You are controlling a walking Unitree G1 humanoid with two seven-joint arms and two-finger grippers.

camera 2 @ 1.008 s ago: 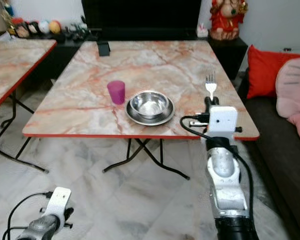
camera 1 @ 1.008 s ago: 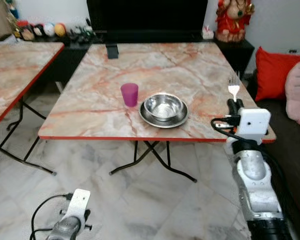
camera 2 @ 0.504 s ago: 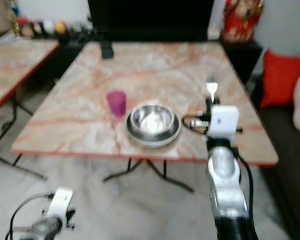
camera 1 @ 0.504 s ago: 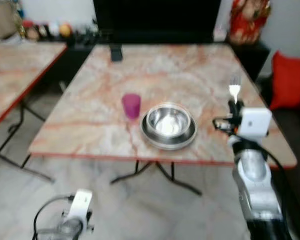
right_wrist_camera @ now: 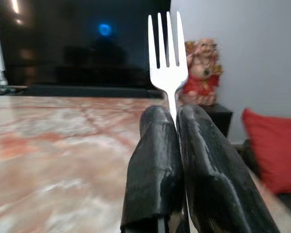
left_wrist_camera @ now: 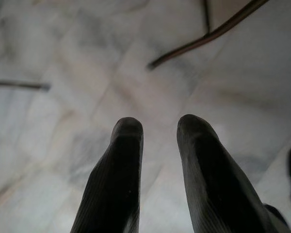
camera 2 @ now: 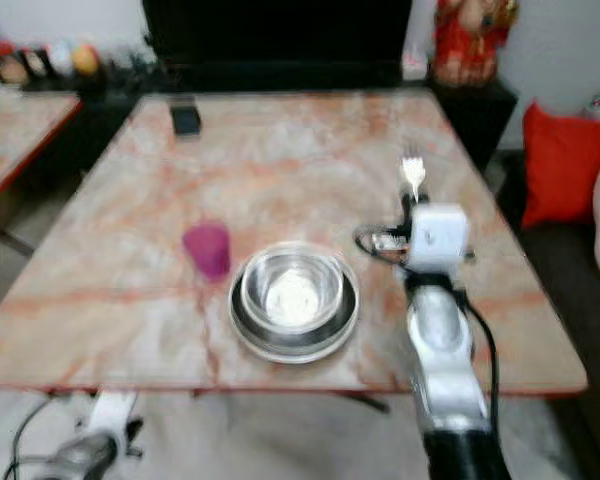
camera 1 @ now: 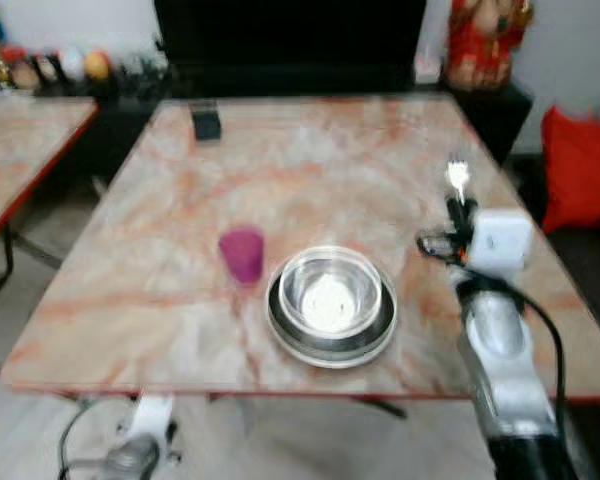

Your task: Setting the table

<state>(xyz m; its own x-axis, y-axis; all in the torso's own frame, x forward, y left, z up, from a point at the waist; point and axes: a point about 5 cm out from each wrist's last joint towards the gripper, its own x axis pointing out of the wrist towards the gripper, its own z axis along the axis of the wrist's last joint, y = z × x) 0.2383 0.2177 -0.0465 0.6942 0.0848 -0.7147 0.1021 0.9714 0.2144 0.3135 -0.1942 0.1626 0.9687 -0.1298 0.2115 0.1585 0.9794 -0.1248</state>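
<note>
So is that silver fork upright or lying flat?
Nearly flat: the silver metal fork points tines-forward, pinched between the right pincer, above the marble table.

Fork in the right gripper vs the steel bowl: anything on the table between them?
Nothing: in the left eye view bare marble tabletop separates the fork in the right gripper from the steel bowl.

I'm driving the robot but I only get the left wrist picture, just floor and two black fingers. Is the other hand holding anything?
Observer: Yes, the right gripper is shut on a fork, prongs forward.
Operator: Where is it?
Observer: Over the table, to the right of the steel bowl.
Operator: Is there a cup?
Observer: A purple cup stands left of the bowl.
</note>
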